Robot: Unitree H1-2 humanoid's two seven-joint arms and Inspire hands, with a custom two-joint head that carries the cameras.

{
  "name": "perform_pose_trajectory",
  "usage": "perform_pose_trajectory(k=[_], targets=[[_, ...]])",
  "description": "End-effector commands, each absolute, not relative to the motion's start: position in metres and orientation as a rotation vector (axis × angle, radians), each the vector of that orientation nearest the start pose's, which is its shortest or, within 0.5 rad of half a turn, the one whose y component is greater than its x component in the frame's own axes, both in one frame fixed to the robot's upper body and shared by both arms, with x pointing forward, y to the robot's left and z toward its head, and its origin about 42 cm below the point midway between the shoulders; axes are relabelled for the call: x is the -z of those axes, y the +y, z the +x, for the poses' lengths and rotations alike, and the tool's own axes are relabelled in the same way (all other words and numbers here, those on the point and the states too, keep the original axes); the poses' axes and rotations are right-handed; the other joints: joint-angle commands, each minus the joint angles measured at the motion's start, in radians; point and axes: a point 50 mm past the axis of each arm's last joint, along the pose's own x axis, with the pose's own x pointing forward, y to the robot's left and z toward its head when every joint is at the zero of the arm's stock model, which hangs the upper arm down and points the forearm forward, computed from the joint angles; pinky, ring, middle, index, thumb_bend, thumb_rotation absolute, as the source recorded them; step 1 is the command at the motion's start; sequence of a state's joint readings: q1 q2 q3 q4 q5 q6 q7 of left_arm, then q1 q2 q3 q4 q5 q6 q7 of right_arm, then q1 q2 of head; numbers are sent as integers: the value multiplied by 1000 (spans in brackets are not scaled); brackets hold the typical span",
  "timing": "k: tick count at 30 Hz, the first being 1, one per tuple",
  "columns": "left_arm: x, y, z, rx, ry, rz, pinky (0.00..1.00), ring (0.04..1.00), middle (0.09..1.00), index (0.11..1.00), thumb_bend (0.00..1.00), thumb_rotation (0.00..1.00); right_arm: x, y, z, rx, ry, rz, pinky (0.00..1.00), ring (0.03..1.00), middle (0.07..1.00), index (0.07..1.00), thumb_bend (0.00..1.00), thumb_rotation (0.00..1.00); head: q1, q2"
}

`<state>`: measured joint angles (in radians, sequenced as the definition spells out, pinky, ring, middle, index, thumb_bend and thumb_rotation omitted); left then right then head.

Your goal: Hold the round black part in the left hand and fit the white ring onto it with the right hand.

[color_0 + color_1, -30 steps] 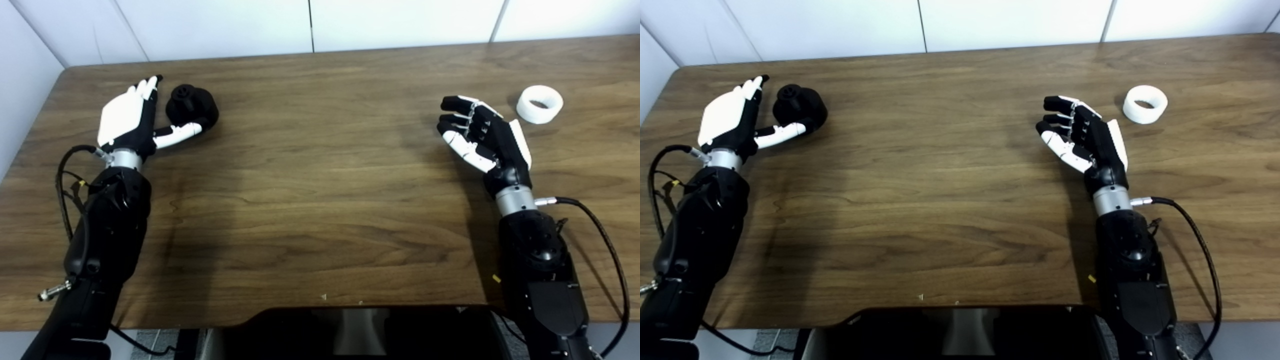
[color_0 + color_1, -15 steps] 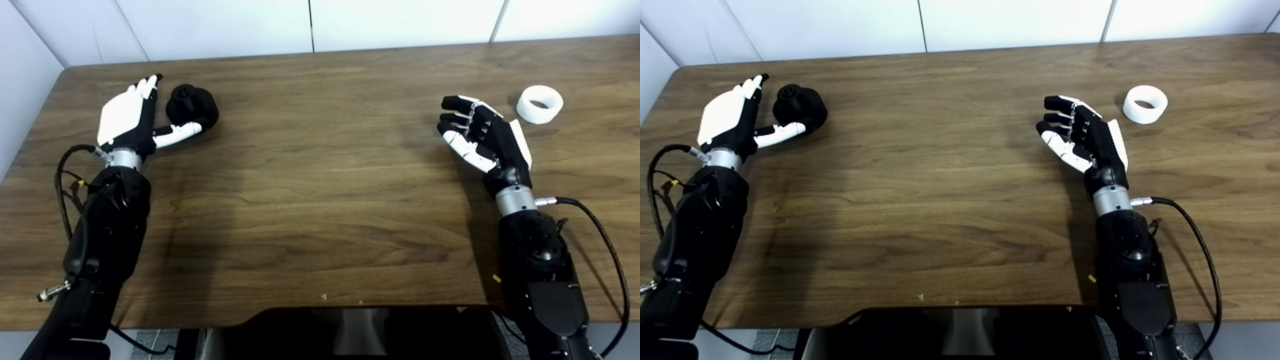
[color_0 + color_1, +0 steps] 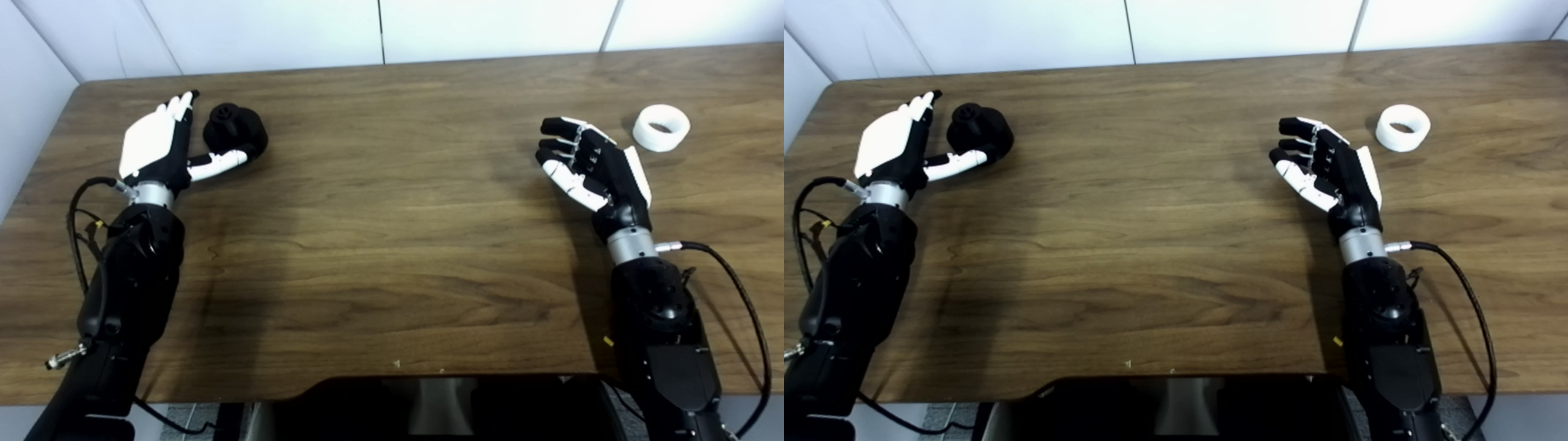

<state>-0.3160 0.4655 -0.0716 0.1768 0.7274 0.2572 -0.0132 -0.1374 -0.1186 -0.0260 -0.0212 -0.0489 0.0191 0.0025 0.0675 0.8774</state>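
The round black part (image 3: 234,128) lies on the wooden table (image 3: 392,233) at the far left. My left hand (image 3: 160,144) is open beside it, fingers pointing away on its left and the thumb lying along its near side, holding nothing. The white ring (image 3: 661,127) lies on the table at the far right. My right hand (image 3: 593,165) is open and empty, fingers loosely curled, a little to the left of the ring and nearer to me. The same layout shows in the right eye view, with the part (image 3: 980,133) and the ring (image 3: 1402,127).
A white wall (image 3: 380,27) runs behind the table's far edge. A dark panel (image 3: 429,407) sits at the table's near edge in the middle. Cables (image 3: 744,306) hang from both forearms.
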Motion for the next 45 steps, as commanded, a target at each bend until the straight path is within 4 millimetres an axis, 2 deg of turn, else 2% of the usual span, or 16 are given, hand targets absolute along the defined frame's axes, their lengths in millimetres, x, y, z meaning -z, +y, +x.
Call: perform_pose_trajectory(k=[1,12,25,36,45], targets=[[-206,360,395,-204,-2,1217,982,1000,1000,983,1000,696,-166,-244,337,-10,-229,-166,647,719,754,708,535,308,2,-1],[-207,360,395,-186,-4,1213,988,1000,1000,977,1000,689,-167,-244,338,-14,-230,-150,657,726,759,707,530,286,2,0],[-200,361,399,-174,29,1245,978,1000,1000,939,1000,677,-168,-245,339,-10,-233,-171,654,718,752,706,548,327,-4,-3],[-196,366,404,-183,84,1318,1000,1000,1000,959,1000,708,-167,-248,339,-18,-238,-170,650,725,770,712,540,332,-2,-3],[-195,363,405,-195,72,1311,1000,1000,1000,956,1000,686,-166,-249,338,-18,-237,-165,661,723,769,710,539,322,2,0]])
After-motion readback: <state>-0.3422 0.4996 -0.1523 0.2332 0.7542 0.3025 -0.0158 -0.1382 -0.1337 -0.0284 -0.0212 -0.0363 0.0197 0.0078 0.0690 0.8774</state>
